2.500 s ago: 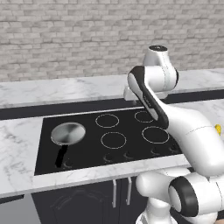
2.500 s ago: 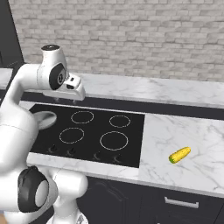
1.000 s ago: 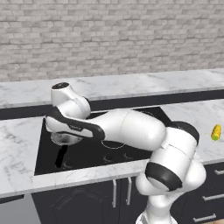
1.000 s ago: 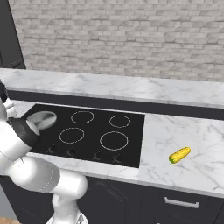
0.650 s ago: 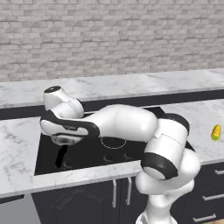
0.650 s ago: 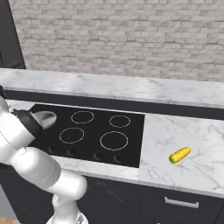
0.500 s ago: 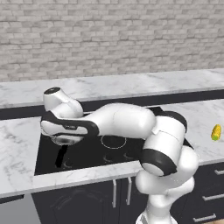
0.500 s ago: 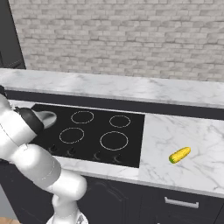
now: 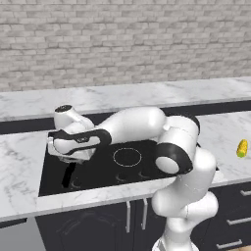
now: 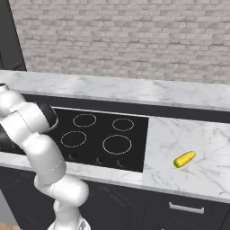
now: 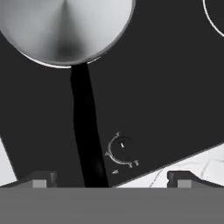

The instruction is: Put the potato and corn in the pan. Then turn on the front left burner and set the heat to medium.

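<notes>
The pan [image 11: 65,26], shiny grey metal, lies at the top of the hand view, and its long black handle [image 11: 85,131] runs down towards me. My gripper [image 11: 111,179] hovers open above the handle's end, one fingertip on each side, holding nothing. In the left base view my arm [image 9: 127,125] stretches left and low over the cooktop, covering the pan's bowl, with the handle [image 9: 68,174] poking out below. The corn [image 9: 241,148], a yellow cob with a green tip, lies on the marble counter far to the right [image 10: 184,159]. The potato is out of view.
The black cooktop [image 9: 147,166] has white burner rings [image 10: 117,144] and a row of knobs along its front edge; one knob dial [image 11: 121,151] sits just right of the pan handle. Marble counter [image 10: 197,134] flanks it, with a brick wall behind.
The arm swung from upright over the middle of the cooktop to low over the pan at the left, dipping slightly lower in the last second. Gripper stayed open; the corn has not moved.
</notes>
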Motion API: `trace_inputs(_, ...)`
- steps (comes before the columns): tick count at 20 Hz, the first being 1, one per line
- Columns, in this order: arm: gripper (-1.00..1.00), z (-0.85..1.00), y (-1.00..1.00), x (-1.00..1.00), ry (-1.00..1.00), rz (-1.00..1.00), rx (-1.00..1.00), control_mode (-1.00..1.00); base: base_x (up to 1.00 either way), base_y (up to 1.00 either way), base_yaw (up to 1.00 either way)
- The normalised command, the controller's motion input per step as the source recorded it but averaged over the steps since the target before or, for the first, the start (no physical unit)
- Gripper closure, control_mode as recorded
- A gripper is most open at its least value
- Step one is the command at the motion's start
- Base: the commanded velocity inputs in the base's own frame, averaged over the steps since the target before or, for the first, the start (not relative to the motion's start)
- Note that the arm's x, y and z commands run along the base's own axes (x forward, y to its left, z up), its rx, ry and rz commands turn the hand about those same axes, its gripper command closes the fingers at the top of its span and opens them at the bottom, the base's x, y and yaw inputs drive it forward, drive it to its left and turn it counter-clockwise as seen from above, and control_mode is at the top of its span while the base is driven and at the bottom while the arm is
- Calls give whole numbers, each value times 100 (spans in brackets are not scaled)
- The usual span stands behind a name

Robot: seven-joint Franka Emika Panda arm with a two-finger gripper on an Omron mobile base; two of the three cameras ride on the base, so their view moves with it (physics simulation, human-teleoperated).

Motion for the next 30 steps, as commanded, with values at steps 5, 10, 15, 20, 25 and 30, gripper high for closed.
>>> trace_inputs(5,-100,-16,51,6,7,5,-1,-100,0,0,0)
trace_inputs(10,-100,-1,14,3,3,0,-6,-100,0,0,0)
trace_inputs(15,-100,-12,-7,1,4,0,-2,-100,0,0,0)
trace_inputs(20,-100,-28,-34,-10,-1,0,0,-100,0,0,0)
trace_inputs(25,-100,-34,-40,-9,-3,0,4,-100,0,0,0)
trace_inputs(30,-100,-23,0,0,0,0,5,-100,0,0,0)
